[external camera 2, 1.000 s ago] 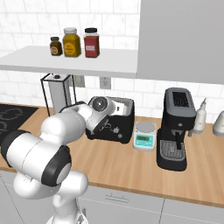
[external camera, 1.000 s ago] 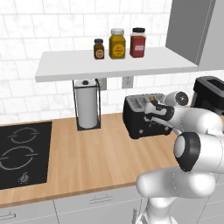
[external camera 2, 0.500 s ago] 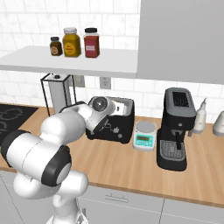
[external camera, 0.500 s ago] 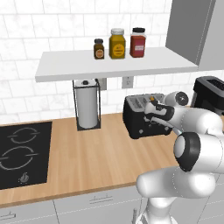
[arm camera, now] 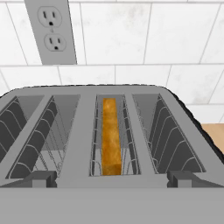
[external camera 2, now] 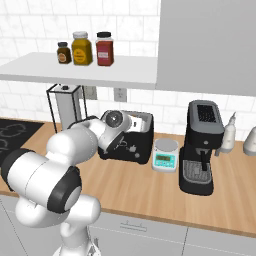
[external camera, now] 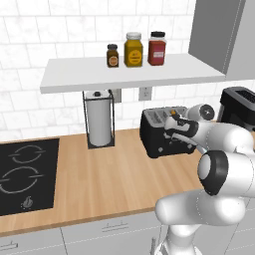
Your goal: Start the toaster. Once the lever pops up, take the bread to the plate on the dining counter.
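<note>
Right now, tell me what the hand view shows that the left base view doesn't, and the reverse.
Only the hand view: the bread, a browned slice seen edge-on, sitting down in one slot. Only the left base view: the paper towel roll, the cooktop, three jars on the shelf. Both share the toaster and a wall outlet on the white tiles.

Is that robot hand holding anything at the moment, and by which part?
Nothing. The gripper is open above the toaster; the bread sits untouched in a slot.
</note>
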{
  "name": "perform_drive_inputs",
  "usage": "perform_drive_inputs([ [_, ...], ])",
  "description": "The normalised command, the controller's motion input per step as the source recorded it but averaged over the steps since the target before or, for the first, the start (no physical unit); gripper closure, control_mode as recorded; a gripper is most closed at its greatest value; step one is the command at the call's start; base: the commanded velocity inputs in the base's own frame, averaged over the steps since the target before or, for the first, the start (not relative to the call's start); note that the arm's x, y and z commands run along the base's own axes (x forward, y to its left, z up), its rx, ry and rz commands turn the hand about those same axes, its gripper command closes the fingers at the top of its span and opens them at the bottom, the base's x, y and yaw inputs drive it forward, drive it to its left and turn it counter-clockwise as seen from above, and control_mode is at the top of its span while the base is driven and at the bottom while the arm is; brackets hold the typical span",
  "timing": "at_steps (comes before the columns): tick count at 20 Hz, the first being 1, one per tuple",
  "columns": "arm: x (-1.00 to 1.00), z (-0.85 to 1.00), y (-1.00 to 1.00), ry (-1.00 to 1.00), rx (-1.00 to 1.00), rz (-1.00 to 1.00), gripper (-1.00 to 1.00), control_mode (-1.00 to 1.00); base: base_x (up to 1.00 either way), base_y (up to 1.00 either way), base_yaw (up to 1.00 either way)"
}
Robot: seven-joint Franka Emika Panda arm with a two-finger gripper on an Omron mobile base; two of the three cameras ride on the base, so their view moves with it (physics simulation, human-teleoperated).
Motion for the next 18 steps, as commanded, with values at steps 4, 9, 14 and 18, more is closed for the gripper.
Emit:
perform_drive_inputs([
  [4,0.0,0.0,0.0,0.0,0.0,0.0,-1.0,-1.0,0.0,0.0,0.0],
  [9,0.0,0.0,0.0,0.0,0.0,0.0,-1.0,-1.0,0.0,0.0,0.0],
  [14,0.0,0.0,0.0,0.0,0.0,0.0,-1.0,-1.0,0.0,0.0,0.0],
  [18,0.0,0.0,0.0,0.0,0.0,0.0,-1.0,-1.0,0.0,0.0,0.0],
])
